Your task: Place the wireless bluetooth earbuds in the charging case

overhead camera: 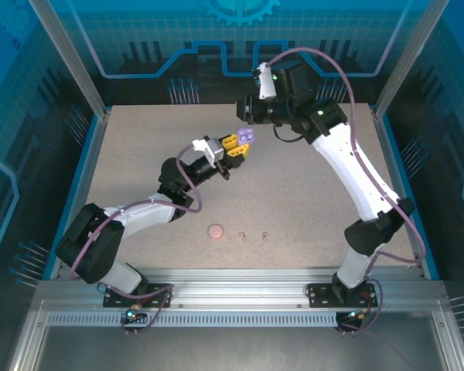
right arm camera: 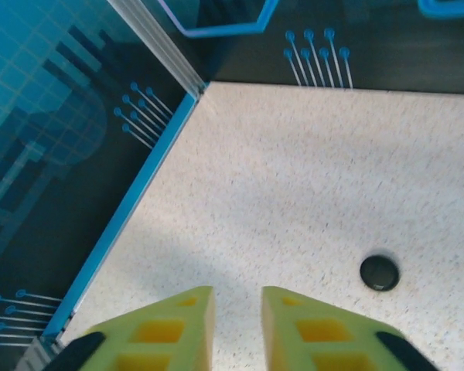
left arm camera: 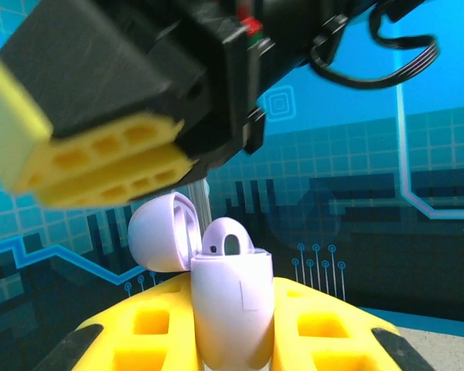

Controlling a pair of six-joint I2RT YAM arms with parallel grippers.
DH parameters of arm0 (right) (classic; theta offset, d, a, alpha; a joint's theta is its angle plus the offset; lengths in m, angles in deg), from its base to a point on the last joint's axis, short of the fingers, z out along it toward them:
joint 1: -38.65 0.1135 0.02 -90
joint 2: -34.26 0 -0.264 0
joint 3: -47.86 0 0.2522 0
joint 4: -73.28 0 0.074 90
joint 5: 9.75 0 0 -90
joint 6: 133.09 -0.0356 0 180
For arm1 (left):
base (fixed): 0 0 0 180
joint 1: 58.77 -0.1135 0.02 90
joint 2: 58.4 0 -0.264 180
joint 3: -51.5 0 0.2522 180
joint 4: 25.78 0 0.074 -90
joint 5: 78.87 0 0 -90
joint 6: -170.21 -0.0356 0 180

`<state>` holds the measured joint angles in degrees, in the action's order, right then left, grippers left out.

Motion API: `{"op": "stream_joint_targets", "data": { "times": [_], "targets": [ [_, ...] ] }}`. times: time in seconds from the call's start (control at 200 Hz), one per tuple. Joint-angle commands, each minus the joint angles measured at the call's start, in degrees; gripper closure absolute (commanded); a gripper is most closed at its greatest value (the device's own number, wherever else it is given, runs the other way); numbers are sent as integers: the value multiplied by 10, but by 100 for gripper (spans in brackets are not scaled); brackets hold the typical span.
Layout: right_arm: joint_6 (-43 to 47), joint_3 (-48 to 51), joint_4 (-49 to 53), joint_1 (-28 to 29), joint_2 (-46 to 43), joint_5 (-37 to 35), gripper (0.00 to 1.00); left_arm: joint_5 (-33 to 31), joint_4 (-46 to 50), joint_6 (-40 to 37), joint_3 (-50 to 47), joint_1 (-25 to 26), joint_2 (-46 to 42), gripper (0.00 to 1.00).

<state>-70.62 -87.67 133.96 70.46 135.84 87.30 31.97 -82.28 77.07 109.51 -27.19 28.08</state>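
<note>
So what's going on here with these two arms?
The left gripper is shut on a small lavender charging case, holding it up with the lid flipped open. The right gripper is close by the case, its fingers slightly apart with nothing between them. On the table, nearer the arm bases, lie a round pink case and two tiny earbuds, not yet picked up. It's hard to tell whether a bud already sits in the lavender case.

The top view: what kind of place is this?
Probably a robot lab cell: a speckled table walled by blue printed panels and aluminium posts, with the left arm and right arm bolted to a rail.
</note>
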Motion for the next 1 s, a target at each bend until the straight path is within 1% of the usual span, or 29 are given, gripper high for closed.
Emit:
{"op": "stream_joint_targets", "data": {
  "times": [0.0, 0.12, 0.31, 0.43, 0.515, 0.56, 0.65, 0.715, 0.805, 0.885, 0.995],
  "targets": [
    [26, -38, 61, -6, 10, 48, 84, 13, 2, -8, 4, 3, -3, 100],
    [33, 4, 64, -1, -15, 59, 86, 7, 2, -12, 6, 4, -3, 100],
    [19, 135, 37, 5, -106, 67, 88, -1, 7, -16, 10, 3, -2, 100],
    [2, 198, 21, 5, -158, 67, 88, -4, 7, -13, 13, 3, 1, 100],
    [-10, 218, 8, 3, -188, 51, 86, -5, 6, -4, 13, 3, 3, 100],
    [-14, 223, 3, -3, -201, 42, 82, -8, 4, 4, 11, 4, 4, 100],
    [-24, 238, -7, -12, -228, 13, 71, -22, 0, 17, 1, 4, 6, 100],
    [-33, 256, -17, -24, -243, 6, 59, -35, -1, 29, -14, 4, 7, 100],
    [-42, 290, -30, -37, -259, 2, 50, -64, 24, 46, -35, 3, 7, 100],
    [-48, 319, -40, -40, -269, -5, 45, -86, 63, 57, -54, 1, 8, 100],
    [-52, 359, -55, -40, -278, -12, 42, -115, 130, 68, -71, -2, 10, 100]
  ]
}}
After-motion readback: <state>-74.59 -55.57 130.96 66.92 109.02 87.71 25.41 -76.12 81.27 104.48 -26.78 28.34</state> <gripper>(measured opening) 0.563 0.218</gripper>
